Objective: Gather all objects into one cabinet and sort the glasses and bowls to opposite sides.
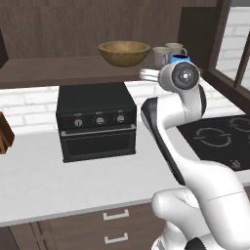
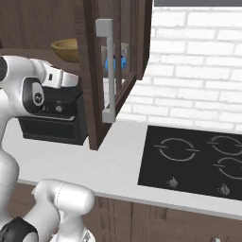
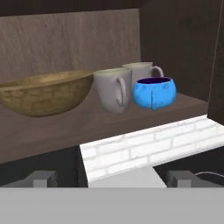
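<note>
In front of the cabinet shelf (image 3: 52, 131) the gripper (image 3: 111, 177) hangs — jaws wide apart, holding nothing. On it: one wooden bowl (image 3: 43, 94), two mugs (image 3: 114, 89), one blue bowl (image 3: 154, 92).

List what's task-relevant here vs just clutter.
Task things:
wooden bowl
front mug
rear mug
blue bowl
cabinet shelf
glass cabinet door
gripper, fingertips set wide apart, nothing between them

Just around:
black toaster oven
induction cooktop
lower drawers
wooden block at counter's left edge
</note>
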Tool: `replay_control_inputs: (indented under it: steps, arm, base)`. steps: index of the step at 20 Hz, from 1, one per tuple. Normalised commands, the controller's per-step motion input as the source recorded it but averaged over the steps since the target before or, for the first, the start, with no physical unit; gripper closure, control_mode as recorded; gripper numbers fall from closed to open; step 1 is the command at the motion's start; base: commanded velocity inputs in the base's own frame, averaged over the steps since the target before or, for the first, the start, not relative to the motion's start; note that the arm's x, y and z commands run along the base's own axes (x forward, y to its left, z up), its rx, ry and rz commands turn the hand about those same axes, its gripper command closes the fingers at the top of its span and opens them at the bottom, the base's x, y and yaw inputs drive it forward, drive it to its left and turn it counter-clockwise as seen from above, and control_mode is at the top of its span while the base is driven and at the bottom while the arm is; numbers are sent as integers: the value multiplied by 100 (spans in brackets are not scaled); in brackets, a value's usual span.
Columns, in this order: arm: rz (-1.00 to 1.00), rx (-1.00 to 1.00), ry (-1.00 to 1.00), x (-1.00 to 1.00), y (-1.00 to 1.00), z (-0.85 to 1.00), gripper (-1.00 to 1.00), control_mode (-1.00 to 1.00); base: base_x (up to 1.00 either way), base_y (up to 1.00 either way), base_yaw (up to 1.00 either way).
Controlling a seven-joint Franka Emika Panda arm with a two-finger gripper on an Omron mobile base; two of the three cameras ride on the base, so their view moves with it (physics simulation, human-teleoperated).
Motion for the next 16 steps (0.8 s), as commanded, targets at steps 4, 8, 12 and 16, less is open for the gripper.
replay_control_inputs:
  steps: [4, 8, 12, 16]
  arm:
    - [0, 0, 0, 0, 72, 9, -100, -100]
    - [1, 0, 0, -1, 66, 8, -100, -100]
    - [0, 0, 0, -10, 31, 23, -100, -100]
    - [0, 0, 0, -14, 3, 38, -100, -100]
  base:
    - [0, 0, 0]
    - [0, 0, 0]
    - [0, 0, 0]
    - [0, 0, 0]
